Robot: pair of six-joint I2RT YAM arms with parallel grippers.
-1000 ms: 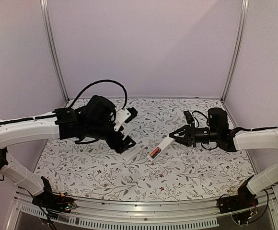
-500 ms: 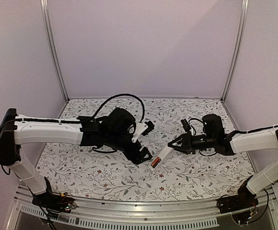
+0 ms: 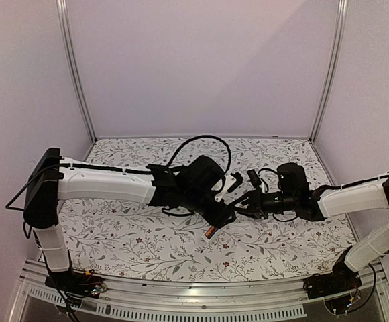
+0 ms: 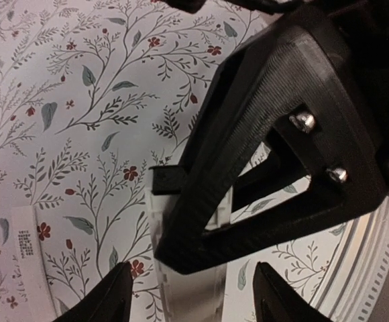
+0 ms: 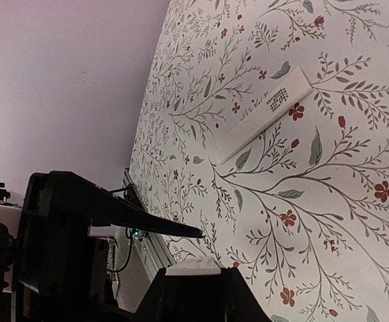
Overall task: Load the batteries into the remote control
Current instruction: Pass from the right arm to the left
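Note:
The white remote control [image 3: 212,229] is held slanted above the table's middle, mostly covered by both grippers. Only its near end shows, with a small dark-and-orange battery-like bit [image 3: 209,233] in it. My right gripper [image 3: 243,203] is shut on the remote's far end, which shows as a white edge [image 5: 193,266] between its fingers [image 5: 161,295]. My left gripper [image 3: 223,216] is open. In the left wrist view its fingertips [image 4: 114,292] straddle the remote [image 4: 189,303] just below the right gripper's black finger [image 4: 248,154]. No loose batteries are in view.
A flat thin white strip with small print [image 4: 30,261] lies on the flowered cloth beside the remote. It also shows in the right wrist view [image 5: 261,117]. The metal front rail [image 3: 201,295] runs along the near edge. Purple walls close in the back and sides.
My left arm has swung right from the strip to the remote. My right gripper has stayed closed on the remote's far end and shifted the remote slightly left and nearer.

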